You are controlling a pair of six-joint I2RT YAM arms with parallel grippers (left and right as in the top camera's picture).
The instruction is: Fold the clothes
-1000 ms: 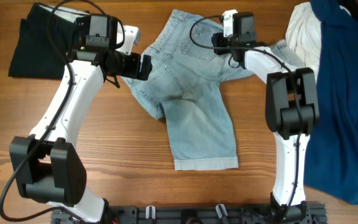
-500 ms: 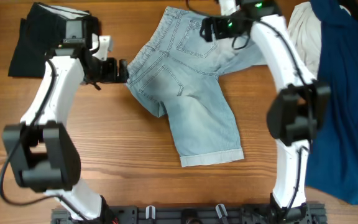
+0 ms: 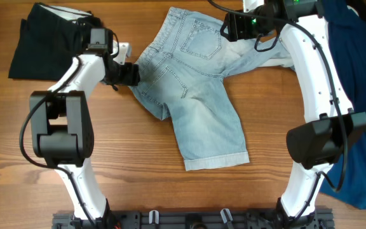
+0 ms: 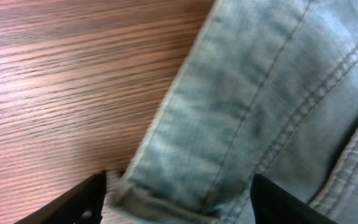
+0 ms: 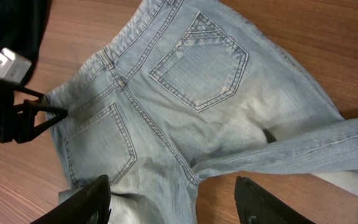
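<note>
Denim shorts (image 3: pixel 196 95), pale faded blue with stitched back pockets, lie back-up mid-way along the wooden table (image 3: pixel 119 165). The left gripper (image 3: pixel 132 74) sits low, its jaws apart astride the waistband edge. The right gripper (image 3: pixel 226 27) hovers above the shorts, partly open.

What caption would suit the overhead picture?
Pale denim shorts on a wooden table, left gripper at the waistband, right gripper open near a back pocket.

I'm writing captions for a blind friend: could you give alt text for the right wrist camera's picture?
Pale blue denim shorts lie back-side up on a wooden table, two stitched pockets showing. The left gripper reaches the waistband edge at left with its black fingers. The right gripper frames the bottom with its own fingers, open and holding nothing.
</note>
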